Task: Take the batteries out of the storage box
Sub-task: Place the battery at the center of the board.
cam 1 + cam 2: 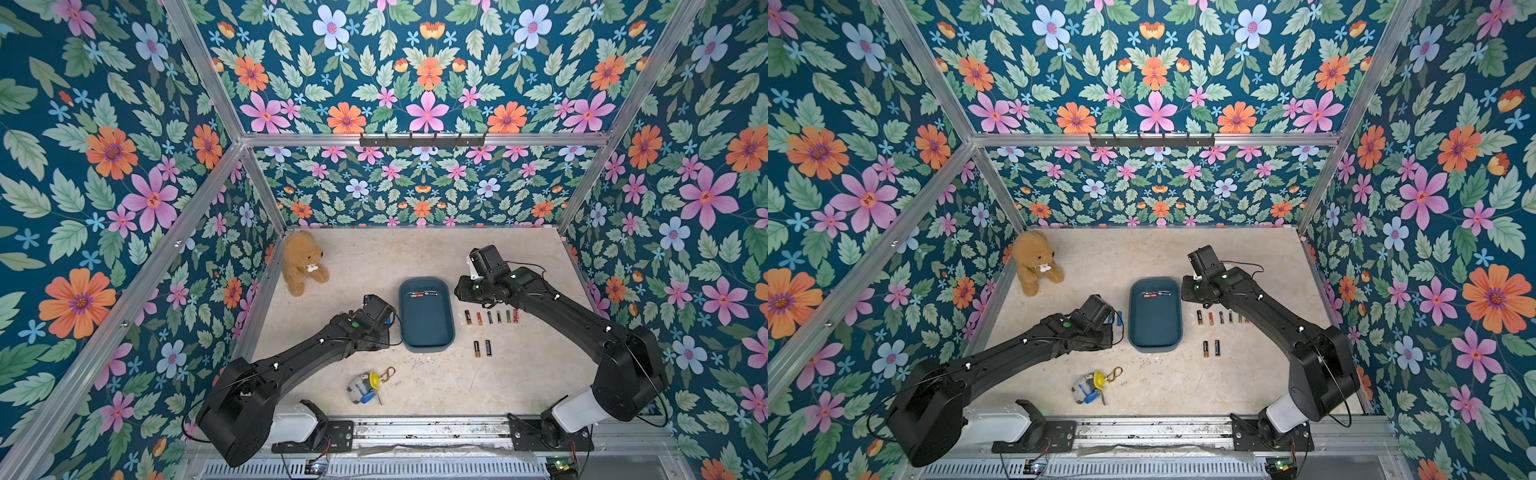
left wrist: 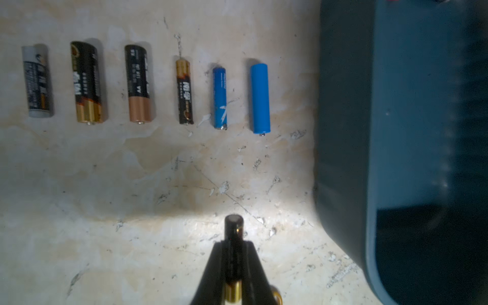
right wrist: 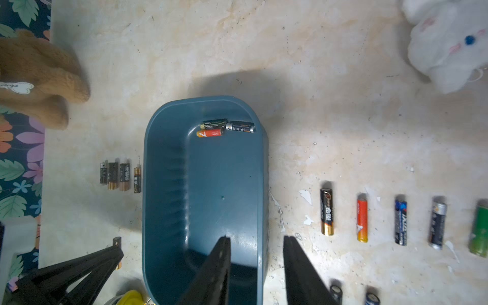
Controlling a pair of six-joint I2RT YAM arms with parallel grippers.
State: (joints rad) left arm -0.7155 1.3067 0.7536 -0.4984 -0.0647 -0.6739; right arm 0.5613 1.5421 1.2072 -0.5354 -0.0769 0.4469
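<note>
In the shallow teal plastic storage box (image 3: 158, 184), 3 cylindrical batteries (image 3: 224, 128) are lying at its far end. Beside the box, the left pincer (image 2: 233, 244) is gripping a black-and-gold battery (image 2: 233, 227), probably setting it down. Over its rim, the right pincer (image 3: 256, 239) is hovering parted and empty, due to reach in.

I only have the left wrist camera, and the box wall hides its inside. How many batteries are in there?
Observer: Three batteries lie in the storage box, bunched at one end.
Operator: What is the right gripper doing?
Observer: The right gripper is open and empty, its jaws either side of the box's wall in the right wrist view.
Operator: Anything on the box's other side?
Observer: A row of six batteries lies there, with a pair nearer the robot.
</note>
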